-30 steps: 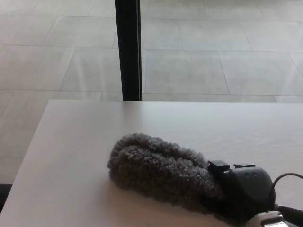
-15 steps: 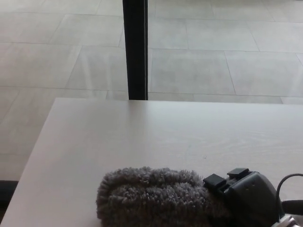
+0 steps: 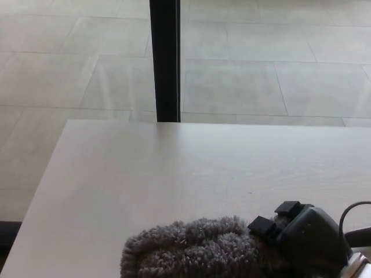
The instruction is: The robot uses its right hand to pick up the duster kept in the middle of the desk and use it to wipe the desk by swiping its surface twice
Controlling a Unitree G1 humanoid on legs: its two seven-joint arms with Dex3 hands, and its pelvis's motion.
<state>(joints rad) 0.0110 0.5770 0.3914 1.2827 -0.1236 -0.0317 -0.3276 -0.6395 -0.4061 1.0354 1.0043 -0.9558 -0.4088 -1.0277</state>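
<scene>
A fluffy grey duster (image 3: 191, 252) lies on the pale desk (image 3: 174, 168) at the bottom of the head view, its lower part cut off by the picture edge. My right hand (image 3: 304, 237), black, is shut on the duster's right end at the bottom right. The duster's woolly head points to the left. No part of my left hand shows.
The desk's far edge (image 3: 220, 123) and left edge (image 3: 37, 194) border a tiled floor (image 3: 261, 69). A black vertical post (image 3: 165, 58) stands behind the far edge. A black cable (image 3: 353, 217) loops by my right wrist.
My right hand has drawn the duster toward the near edge of the desk, so less of it shows now. The camera view shifted slightly after the earliest frame.
</scene>
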